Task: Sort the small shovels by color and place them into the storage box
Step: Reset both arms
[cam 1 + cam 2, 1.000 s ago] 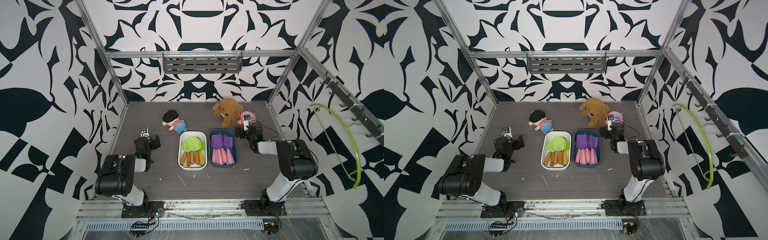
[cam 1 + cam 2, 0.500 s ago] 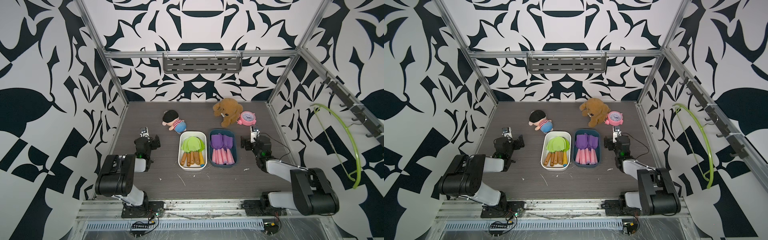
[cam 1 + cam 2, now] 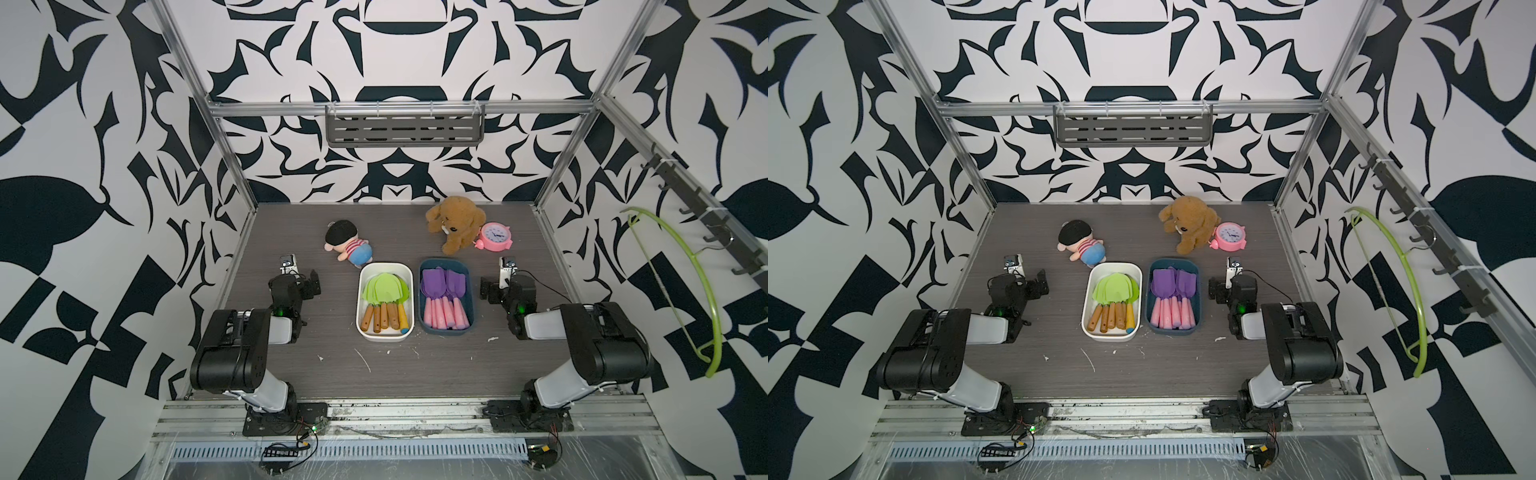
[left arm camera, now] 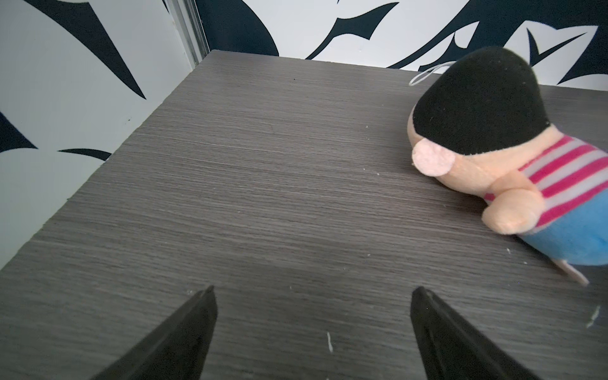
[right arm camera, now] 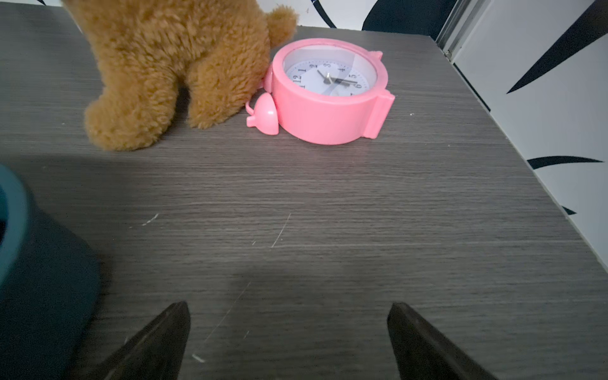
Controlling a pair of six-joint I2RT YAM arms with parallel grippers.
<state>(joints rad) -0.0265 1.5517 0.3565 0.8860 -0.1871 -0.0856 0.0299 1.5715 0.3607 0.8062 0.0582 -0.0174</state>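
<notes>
Several green-bladed small shovels [image 3: 384, 289] with wooden handles, one yellow, lie in the white storage box [image 3: 360, 299]. Several purple ones [image 3: 440, 284] with pink handles lie in the dark blue box [image 3: 470, 291] beside it. Both top views show this; the green set [image 3: 1115, 291] and purple set [image 3: 1173, 284] lie blades away from me. My left gripper [image 3: 311, 283] [image 4: 312, 291] stands open and empty, low over bare table left of the white box. My right gripper [image 3: 487, 291] [image 5: 289, 306] is open and empty right of the blue box [image 5: 33, 263].
A striped plush doll [image 3: 347, 243] [image 4: 493, 148] lies behind the white box. A brown plush dog [image 3: 455, 222] [image 5: 171, 65] and a pink alarm clock [image 3: 494, 237] [image 5: 329, 92] sit at the back right. A green hanger [image 3: 685, 291] hangs on the right wall.
My right arm has drawn back from beside the clock toward the front and folded down right of the blue box. The left arm has not moved.
</notes>
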